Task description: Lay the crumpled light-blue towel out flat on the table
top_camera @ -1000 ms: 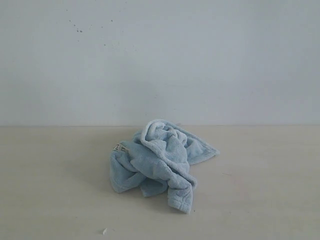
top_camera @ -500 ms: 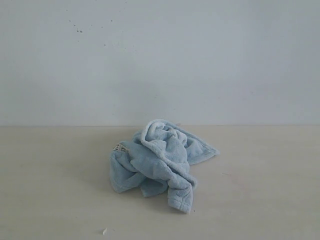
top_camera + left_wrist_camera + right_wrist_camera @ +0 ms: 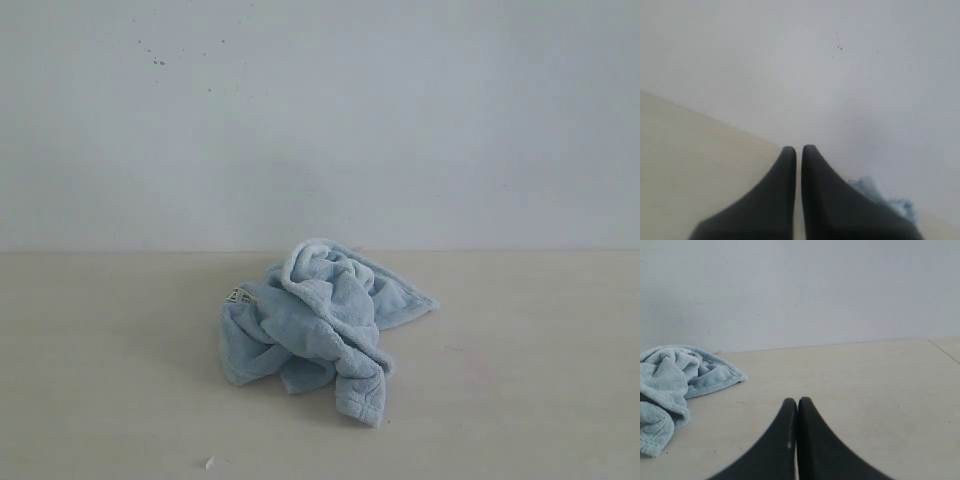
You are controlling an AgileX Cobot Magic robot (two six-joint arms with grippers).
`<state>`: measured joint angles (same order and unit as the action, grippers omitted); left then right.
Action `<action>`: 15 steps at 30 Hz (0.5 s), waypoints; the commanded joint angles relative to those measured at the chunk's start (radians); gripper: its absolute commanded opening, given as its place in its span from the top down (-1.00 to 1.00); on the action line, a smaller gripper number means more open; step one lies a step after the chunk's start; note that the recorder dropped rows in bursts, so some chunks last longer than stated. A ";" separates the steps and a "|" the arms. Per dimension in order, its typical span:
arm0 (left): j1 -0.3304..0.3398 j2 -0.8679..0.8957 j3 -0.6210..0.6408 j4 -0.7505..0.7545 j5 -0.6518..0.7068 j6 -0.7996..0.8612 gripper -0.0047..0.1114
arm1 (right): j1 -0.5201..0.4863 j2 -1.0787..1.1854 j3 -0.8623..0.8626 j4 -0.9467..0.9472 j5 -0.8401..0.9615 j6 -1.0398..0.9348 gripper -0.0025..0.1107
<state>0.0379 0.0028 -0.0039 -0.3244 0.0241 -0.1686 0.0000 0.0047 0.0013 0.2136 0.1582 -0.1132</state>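
Observation:
The light-blue towel lies crumpled in a heap near the middle of the beige table, a small white label showing on its left side. No arm appears in the exterior view. In the left wrist view my left gripper is shut with nothing in it, and a bit of the towel peeks out past one finger. In the right wrist view my right gripper is shut and empty above bare table, well apart from the towel.
A white wall with a few dark specks rises behind the table. A small white scrap lies on the table near the front. A table edge shows in the right wrist view.

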 commanded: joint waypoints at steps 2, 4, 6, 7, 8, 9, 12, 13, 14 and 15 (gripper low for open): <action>-0.001 -0.003 0.003 -0.266 0.102 -0.252 0.85 | 0.000 -0.005 -0.001 -0.006 -0.008 0.002 0.96; -0.001 -0.003 -0.059 -0.353 0.273 -0.182 0.85 | 0.000 -0.005 -0.001 -0.006 -0.008 0.002 0.96; -0.001 -0.003 -0.102 -0.504 0.370 0.016 0.85 | 0.000 -0.005 -0.001 -0.006 -0.008 0.002 0.96; -0.001 -0.003 -0.119 -0.622 0.385 0.158 0.85 | 0.000 -0.005 -0.001 -0.006 -0.008 0.002 0.96; -0.001 -0.003 -0.128 -0.732 0.387 0.305 0.85 | 0.000 -0.005 -0.001 -0.006 -0.008 0.002 0.96; -0.001 -0.003 -0.137 -0.875 0.386 0.453 0.85 | 0.000 -0.005 -0.001 -0.006 -0.008 0.002 0.96; -0.001 -0.003 -0.160 -1.186 0.399 0.815 0.85 | 0.000 -0.005 -0.001 -0.006 -0.008 0.002 0.96; -0.001 -0.003 -0.169 -1.235 0.408 0.874 0.85 | 0.000 -0.005 -0.001 -0.006 -0.008 0.002 0.96; -0.001 -0.003 -0.176 -1.257 0.422 0.901 0.85 | 0.000 -0.005 -0.001 -0.006 -0.008 0.002 0.96; -0.001 0.003 -0.181 -1.275 0.431 0.916 0.85 | 0.000 -0.005 -0.001 -0.006 -0.008 0.002 0.96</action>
<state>0.0379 0.0008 -0.1671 -1.4784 0.4328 0.5923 0.0000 0.0047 0.0013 0.2136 0.1582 -0.1132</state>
